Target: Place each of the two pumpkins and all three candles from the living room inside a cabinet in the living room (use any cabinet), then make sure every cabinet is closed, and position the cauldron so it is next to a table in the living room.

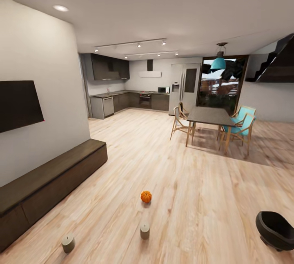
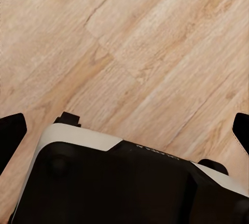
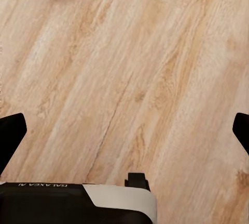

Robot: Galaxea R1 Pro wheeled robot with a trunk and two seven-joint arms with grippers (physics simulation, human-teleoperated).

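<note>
One wide wooden floor (image 1: 171, 182) is seen running back to a kitchen and a dining table (image 1: 210, 116) with chairs. Along the left wall, under a dark screen (image 1: 18, 105), the long dark cabinet (image 1: 49, 182) is shown with its fronts shut. At the near right edge the black cauldron (image 1: 275, 229) is set on the floor. One pumpkin (image 1: 146, 196) is seen mid-floor, with two candles (image 1: 144, 230) (image 1: 68, 242) nearer, all well apart. The left gripper (image 2: 124, 130) and right gripper (image 3: 124, 130) are held above bare boards, fingers spread wide, nothing between them.
</note>
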